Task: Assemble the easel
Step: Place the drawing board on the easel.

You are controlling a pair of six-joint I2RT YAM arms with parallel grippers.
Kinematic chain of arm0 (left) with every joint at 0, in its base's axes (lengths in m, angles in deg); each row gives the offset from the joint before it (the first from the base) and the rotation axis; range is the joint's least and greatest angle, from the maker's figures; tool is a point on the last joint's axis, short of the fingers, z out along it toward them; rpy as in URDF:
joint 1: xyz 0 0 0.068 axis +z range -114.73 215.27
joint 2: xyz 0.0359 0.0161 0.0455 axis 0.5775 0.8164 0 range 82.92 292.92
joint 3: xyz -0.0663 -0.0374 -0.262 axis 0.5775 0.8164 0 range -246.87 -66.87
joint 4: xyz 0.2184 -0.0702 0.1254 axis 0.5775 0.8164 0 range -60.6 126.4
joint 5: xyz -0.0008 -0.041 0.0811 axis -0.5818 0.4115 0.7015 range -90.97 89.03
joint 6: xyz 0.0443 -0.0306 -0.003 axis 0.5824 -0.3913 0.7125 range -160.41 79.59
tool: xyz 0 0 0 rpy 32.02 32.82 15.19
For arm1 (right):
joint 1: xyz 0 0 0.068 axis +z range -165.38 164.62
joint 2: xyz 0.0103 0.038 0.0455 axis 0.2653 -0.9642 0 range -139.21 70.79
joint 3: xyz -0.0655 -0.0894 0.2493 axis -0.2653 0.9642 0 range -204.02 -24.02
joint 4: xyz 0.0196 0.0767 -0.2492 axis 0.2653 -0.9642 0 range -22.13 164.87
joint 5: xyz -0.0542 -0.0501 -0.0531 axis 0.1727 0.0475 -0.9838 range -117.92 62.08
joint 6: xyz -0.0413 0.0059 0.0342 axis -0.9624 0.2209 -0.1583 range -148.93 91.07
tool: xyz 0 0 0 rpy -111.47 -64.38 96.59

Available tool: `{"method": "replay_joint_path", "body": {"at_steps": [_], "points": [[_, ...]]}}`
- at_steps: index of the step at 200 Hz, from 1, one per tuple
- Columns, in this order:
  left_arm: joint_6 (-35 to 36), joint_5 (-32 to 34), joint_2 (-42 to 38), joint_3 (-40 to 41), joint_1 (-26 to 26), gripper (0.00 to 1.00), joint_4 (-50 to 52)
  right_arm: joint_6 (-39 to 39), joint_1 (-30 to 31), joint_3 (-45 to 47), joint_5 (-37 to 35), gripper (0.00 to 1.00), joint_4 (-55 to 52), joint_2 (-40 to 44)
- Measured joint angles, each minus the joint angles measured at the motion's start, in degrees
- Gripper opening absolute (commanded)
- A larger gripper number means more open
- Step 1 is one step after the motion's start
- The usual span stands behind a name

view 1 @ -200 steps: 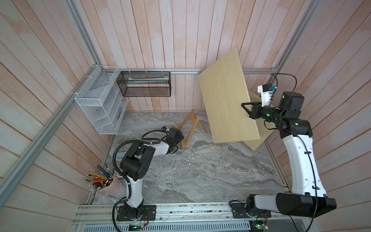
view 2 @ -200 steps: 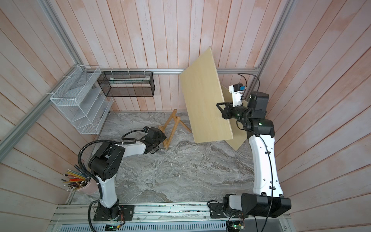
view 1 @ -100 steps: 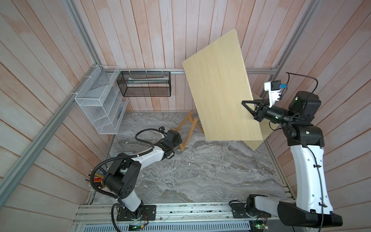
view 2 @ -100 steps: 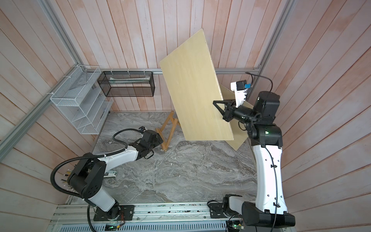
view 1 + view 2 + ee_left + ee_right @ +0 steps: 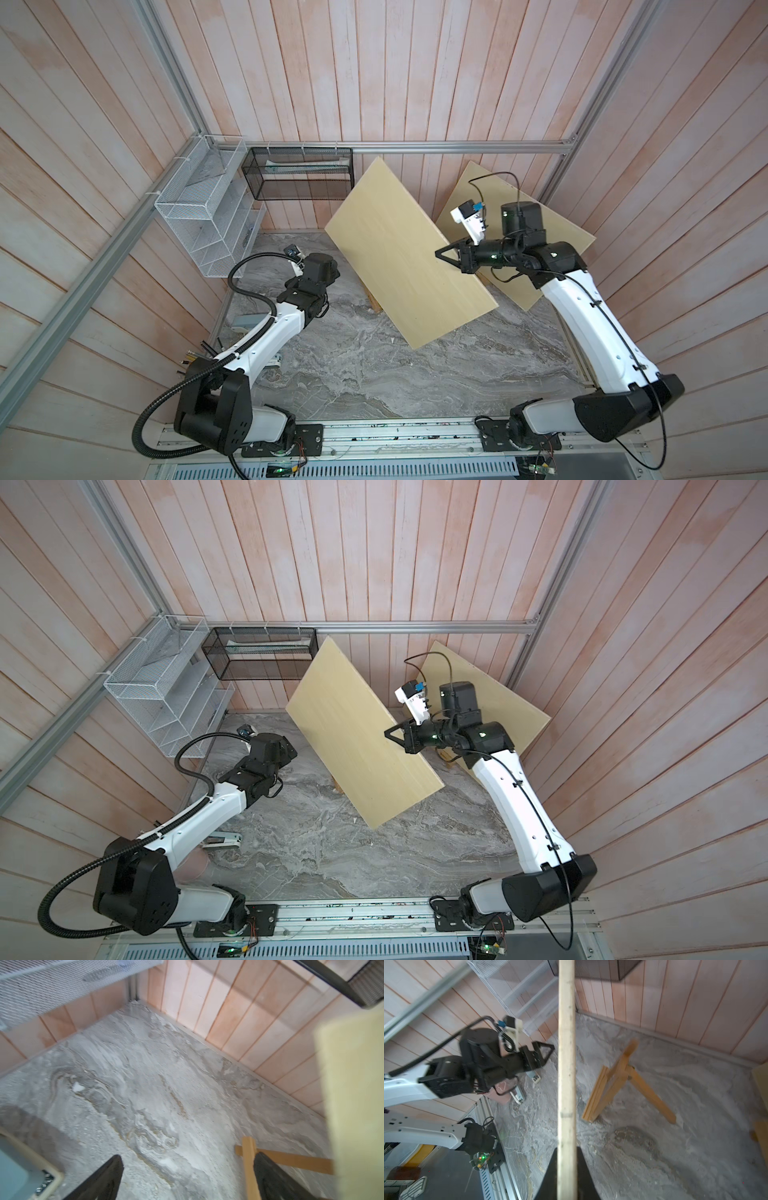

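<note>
The wooden easel stand (image 5: 618, 1084) sits on the marble floor with its legs spread. In both top views the board hides it except for a foot (image 5: 372, 300) (image 5: 338, 788). A pale plywood board (image 5: 407, 257) (image 5: 357, 742) hangs tilted over the stand. My right gripper (image 5: 441, 253) (image 5: 391, 734) (image 5: 566, 1154) is shut on the board's right edge, which the right wrist view shows edge-on (image 5: 566, 1064). My left gripper (image 5: 188, 1159) (image 5: 545, 1050) is open and empty above the floor, left of the stand. One easel leg (image 5: 249, 1163) lies beside its right finger.
A second board (image 5: 552, 232) leans in the back right corner. A white wire rack (image 5: 208, 220) and a black mesh basket (image 5: 299, 174) hang on the back left walls. A pencil cup (image 5: 193, 357) and a stapler (image 5: 222, 839) sit by the left arm's base.
My left gripper opened fully and drew back left, away from the easel stand. The right arm lifted the board, then swung it down and left over the stand.
</note>
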Motion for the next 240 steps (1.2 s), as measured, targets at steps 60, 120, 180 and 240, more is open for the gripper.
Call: {"method": "replay_joint_path", "body": {"at_steps": [60, 120, 180, 240], "points": [[1.05, -0.09, -6.01, 2.19, 2.4, 1.0, 1.31, 4.9, -0.83, 0.09, -8.9, 0.0, 0.02, -5.49], [-0.68, -2.29, -4.7, 3.15, 2.4, 1.0, 2.78, 3.06, 0.28, -15.65, -11.23, 0.0, -3.69, -16.79], [-1.09, -3.28, -4.46, 3.15, 2.4, 1.0, 3.93, 0.24, 1.25, -29.35, -11.78, 0.0, -10.54, -25.83], [-1.11, -3.85, -4.48, 3.15, 2.4, 1.0, 5.35, -0.68, 1.38, -39.15, -11.58, 0.0, -15.41, -32.04]]}}
